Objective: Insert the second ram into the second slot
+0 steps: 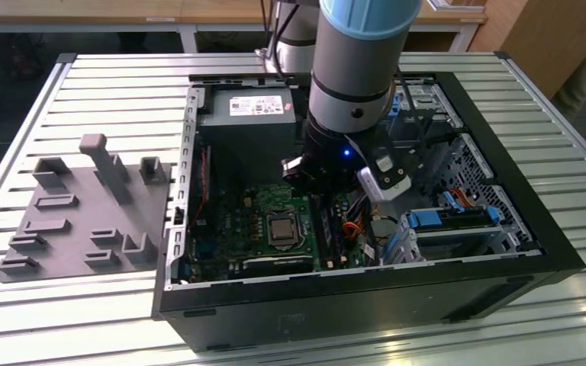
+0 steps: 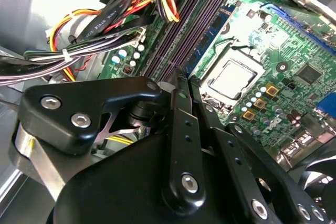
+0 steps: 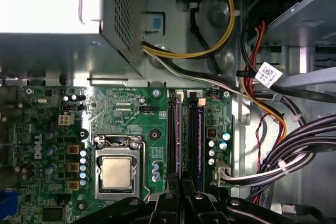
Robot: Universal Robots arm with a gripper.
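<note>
Exterior view first. You've got a black steel tower case (image 1: 537, 229) lying open on a ribbed aluminium table (image 1: 110, 76). At the case's nine o'clock lies a matte grey moulded plate (image 1: 79, 221) with blocky pegs. Inside the case, the boxy grey power supply (image 1: 247, 114) sits at about ten o'clock, and the bright blue plastic drive clips (image 1: 430, 219) are at four o'clock. The arm (image 1: 359, 69), a smooth silver tube with a pale blue cap, drops straight in. Its gripper (image 1: 322, 200) is down over the green board, at about two o'clock from the square processor socket (image 1: 278, 226).

Now the second wrist view. The gripper (image 2: 185, 77) is all black, rounded links with shiny screw heads. Its fingers (image 2: 178, 124) are drawn in close with only a sliver of gap, and you can see nothing between them. Beyond the tips run the long, dark, glossy memory slots (image 2: 184, 30). A thin blue-edged memory stick (image 2: 212, 32) stands on edge in the bank. Whether that's the second ram, you can't tell.

First wrist view. The gripper (image 3: 181, 183) hovers over one end of the slots (image 3: 175, 135). The blue-edged stick (image 3: 200, 135) stands in the slot nearest a row of round capacitors (image 3: 212, 151), and bundled black cables (image 3: 294, 145) lie beyond them.
</note>
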